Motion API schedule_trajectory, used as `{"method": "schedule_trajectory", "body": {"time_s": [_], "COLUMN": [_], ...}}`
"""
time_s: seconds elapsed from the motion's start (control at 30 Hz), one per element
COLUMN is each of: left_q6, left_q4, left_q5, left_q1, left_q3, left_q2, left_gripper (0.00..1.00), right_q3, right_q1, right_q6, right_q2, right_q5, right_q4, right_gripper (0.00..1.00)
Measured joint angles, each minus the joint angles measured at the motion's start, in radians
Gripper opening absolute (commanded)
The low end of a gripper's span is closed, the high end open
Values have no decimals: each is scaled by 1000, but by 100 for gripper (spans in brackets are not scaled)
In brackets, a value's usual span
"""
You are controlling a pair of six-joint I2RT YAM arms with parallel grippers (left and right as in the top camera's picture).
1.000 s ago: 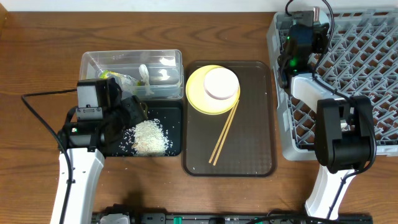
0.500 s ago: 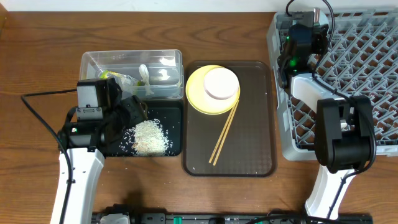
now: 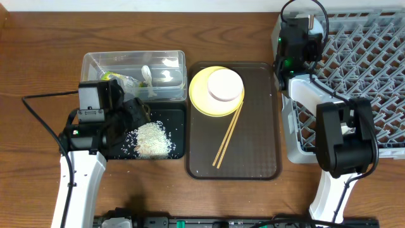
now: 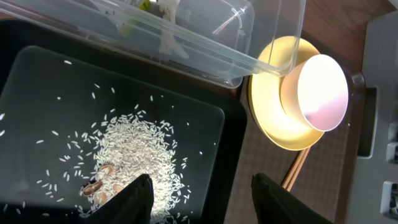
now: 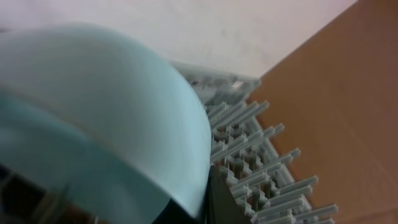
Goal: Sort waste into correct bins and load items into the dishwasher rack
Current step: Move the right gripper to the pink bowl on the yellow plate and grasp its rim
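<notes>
While the left gripper hangs with jaws released above the rice heaped in the black tray, the right gripper sits at the far left corner of the grey rack, its jaws grasping the rim of the light blue bowl, tilted over the pegs. Just beyond the black tray, the clear tub holds the green-and-white wrapper. On the brown tray, the white bowl rests on the yellow plate, chopsticks slanting beside them.
</notes>
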Motion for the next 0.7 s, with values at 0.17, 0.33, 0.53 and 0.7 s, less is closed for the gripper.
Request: {"method": "schedule_trajectory", "body": {"time_s": [0.17,0.33,0.53,0.7], "left_q6": [0,0,0,0], "left_q4": [-2,-2,-8,-41], "left_q5": [0,0,0,-32], "left_q1": [0,0,0,0], "left_q3": [0,0,0,0], "left_q2": [0,0,0,1], "left_gripper": [54,54,54,54], "right_q3": [1,-11,-12,-11], "right_q1": [17,28,31,64], "right_q6": [122,221,319,409], "right_q2": [-56,-151,-327,-399], "right_q5": [-74,-261,-533,-837], "right_q4": [-279,-531,-710,-730], "right_gripper": [30,48,54,53]}}
